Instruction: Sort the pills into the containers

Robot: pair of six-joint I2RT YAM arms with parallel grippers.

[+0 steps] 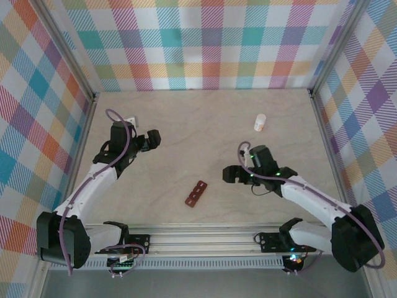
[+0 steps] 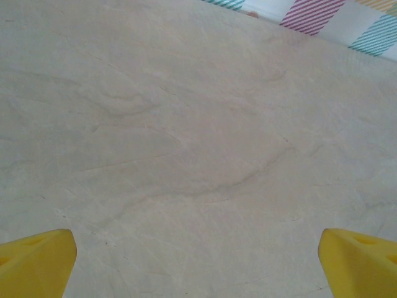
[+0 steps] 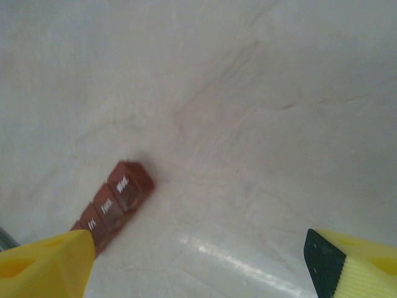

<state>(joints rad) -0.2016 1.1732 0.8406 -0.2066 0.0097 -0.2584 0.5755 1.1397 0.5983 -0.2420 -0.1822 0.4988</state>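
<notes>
Red-brown containers (image 1: 195, 193) strip, lids shut

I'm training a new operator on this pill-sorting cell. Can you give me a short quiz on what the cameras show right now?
1. True or false: the right gripper is shut on the red-brown pill organizer.
2. Where is the white bottle? A) between the arm bases B) upright, on the far right part of the table C) lying on the organizer
3. Which arm's gripper is nearer the organizer?
Key: 1 false: it is open and apart from the organizer; 2 B; 3 the right.
</notes>
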